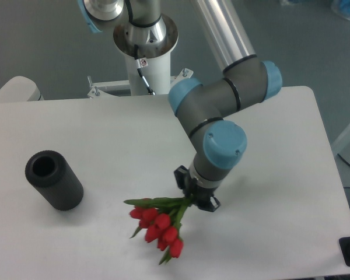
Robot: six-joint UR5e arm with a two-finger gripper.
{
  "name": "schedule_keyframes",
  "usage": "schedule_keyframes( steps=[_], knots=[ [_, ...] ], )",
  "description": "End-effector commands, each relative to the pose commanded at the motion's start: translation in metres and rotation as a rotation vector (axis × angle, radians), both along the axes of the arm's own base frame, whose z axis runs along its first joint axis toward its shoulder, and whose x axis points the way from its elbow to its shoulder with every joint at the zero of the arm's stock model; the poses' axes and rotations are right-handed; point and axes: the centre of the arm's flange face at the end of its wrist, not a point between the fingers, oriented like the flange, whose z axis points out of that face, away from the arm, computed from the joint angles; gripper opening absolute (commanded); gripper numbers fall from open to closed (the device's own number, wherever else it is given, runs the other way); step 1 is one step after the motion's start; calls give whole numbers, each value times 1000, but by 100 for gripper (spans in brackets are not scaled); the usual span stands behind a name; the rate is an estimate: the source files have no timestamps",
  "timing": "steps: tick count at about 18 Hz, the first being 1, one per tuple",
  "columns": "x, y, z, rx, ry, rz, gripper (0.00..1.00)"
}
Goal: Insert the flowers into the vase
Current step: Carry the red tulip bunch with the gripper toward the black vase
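Carrying the flowers (157,221) by the stem end, the hand (197,195) hangs low over the front of the worktop (122,140), its fingers closed narrow around the green stalks where they gather into one bundle. Gripping there makes sense: the stems are the only firm part, and it leaves the red buds free and uncrushed. The bunch lies almost level, buds trailing forward and to the left of the hand, leaves spread flat beside them; whether the blooms brush the worktop or float just above it cannot be told from this view.

The vase (53,179) stands upright well apart to the left, near the worktop's left edge, its round mouth open to the ceiling and nothing in it. So the task is only partway: the flowers are held but not yet near the opening. As a judgement, the bundle needs turning so the cut ends point down before it can drop in, since at present the stems sit inside the hand's grip.
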Motion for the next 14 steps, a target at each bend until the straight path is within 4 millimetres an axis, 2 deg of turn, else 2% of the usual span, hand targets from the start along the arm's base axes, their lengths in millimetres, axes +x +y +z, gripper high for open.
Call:
schedule_keyframes(
  steps=[5, 9, 12, 14],
  knots=[
    [36, 18, 40, 179, -143, 25, 0],
    [49, 27, 70, 383, -321, 27, 0],
    [55, 27, 86, 445, -362, 21, 0],
    [62, 27, 106, 510, -374, 4, 0]
  ],
)
